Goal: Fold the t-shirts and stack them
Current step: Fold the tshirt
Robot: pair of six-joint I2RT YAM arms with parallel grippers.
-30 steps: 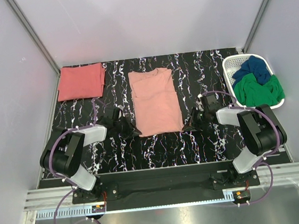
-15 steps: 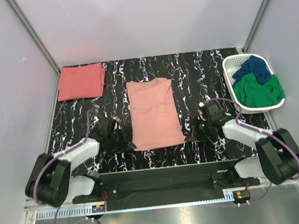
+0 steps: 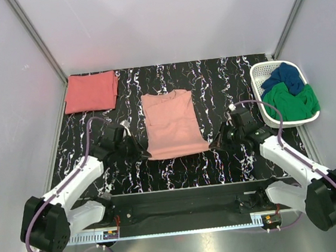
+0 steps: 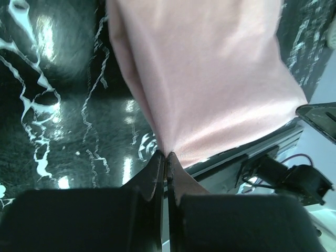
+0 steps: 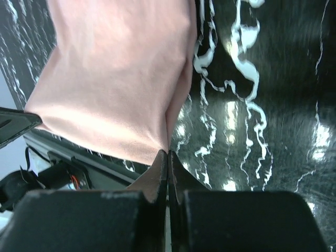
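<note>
The pale salmon-pink t-shirt (image 3: 173,122) lies folded lengthwise in the middle of the black marbled table. My left gripper (image 3: 142,155) is shut on its near left corner, and the cloth (image 4: 210,73) stretches away from the closed fingertips (image 4: 157,163). My right gripper (image 3: 214,144) is shut on its near right corner, with the cloth (image 5: 115,73) running from the closed fingertips (image 5: 176,163). The near hem is lifted off the table and pulled taut between the two grippers. The coral-red t-shirt (image 3: 91,91) lies folded at the far left corner.
A white basket (image 3: 258,80) at the right edge holds a blue garment (image 3: 283,78) and a green one (image 3: 292,102). The table's near edge and the arm bases lie just below the lifted hem.
Both grippers have lifted the shirt's near hem. The shirt now looks shorter. The arms have stretched further out.
</note>
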